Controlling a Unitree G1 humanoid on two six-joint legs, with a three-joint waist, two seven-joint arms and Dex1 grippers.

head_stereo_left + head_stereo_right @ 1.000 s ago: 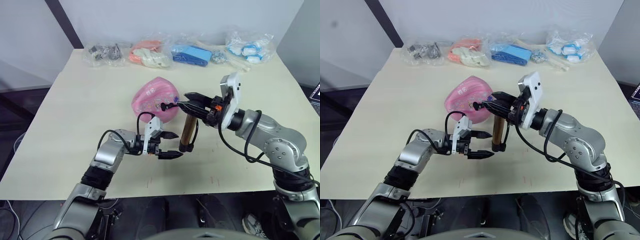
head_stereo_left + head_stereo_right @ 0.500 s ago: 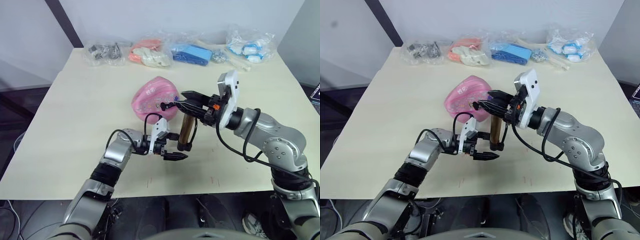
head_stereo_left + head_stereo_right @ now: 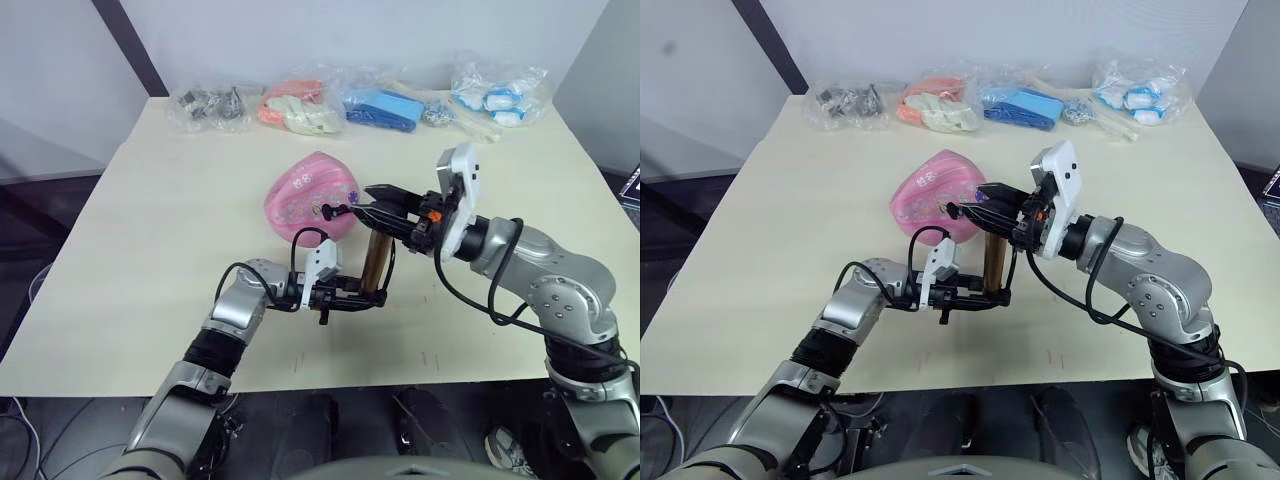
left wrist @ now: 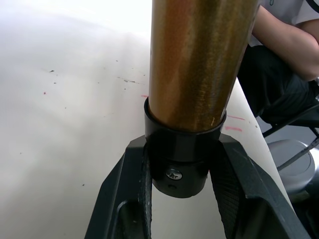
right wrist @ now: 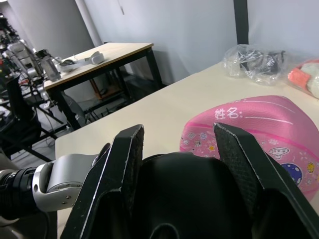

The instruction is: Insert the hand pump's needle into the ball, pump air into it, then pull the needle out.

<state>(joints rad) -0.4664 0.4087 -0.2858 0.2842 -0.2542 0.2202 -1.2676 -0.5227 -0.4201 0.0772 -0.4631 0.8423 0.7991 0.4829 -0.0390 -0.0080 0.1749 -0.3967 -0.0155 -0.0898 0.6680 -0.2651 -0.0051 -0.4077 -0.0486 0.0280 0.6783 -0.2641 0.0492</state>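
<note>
Now hand pump (image 3: 377,262) upright, both tools gripping.

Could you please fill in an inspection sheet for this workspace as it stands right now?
Surface: pale table, faint marks near the front edge.
Job's things: saggy pink ball mid-table; hand pump upright beside it, thin hose looping from the barrel.
Clutter: four clear bags along the far edge.
Grippers: left tool closed on the pump's black lower cap; right tool closed on its black top end.
Cables: black cables along both forearms.
Surroundings: another table and a seated person beyond.
</note>
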